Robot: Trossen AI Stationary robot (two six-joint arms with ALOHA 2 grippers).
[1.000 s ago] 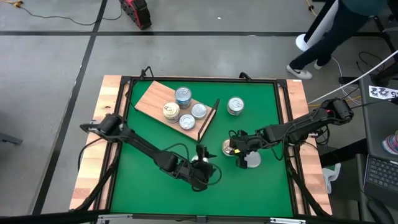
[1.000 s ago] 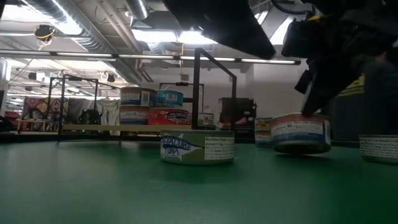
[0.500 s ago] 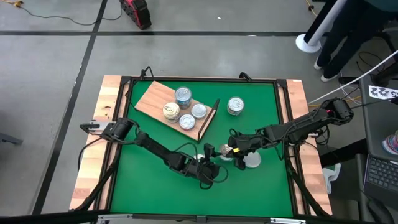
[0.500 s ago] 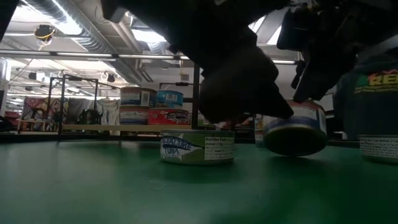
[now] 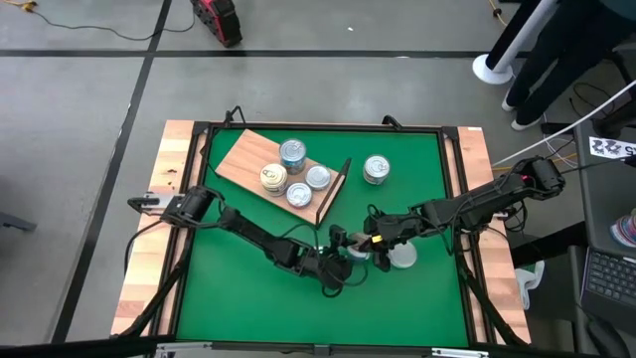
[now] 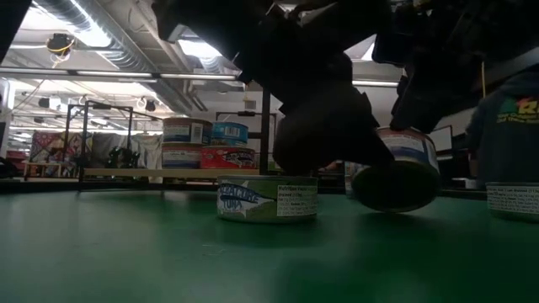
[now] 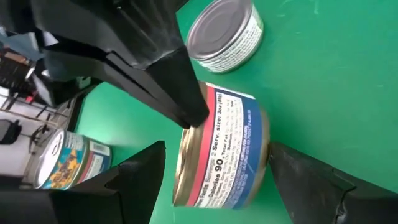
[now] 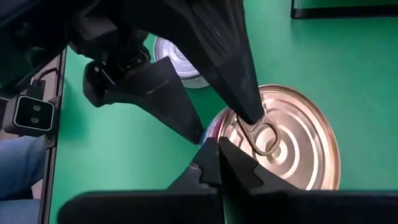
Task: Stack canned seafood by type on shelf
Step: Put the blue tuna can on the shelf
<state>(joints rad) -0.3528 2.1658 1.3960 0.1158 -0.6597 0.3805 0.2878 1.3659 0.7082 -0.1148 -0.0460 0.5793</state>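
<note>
Two hands meet over one tin

On the green table [image 5: 417, 199], the shelf [image 5: 253, 159] carries several tins; near the front, the right hand [image 8: 249, 127], pressed together, pinches the rim of a tilted blue-labelled tin [image 7: 227, 149], while the left hand [image 7: 214, 168], spread wide, straddles it.

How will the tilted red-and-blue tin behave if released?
Tilted and pinched only at its rim by the shut right gripper, the red-and-blue tin may swing or slip. Its round side could roll if dropped. It looks rigid for the open left gripper.
</note>
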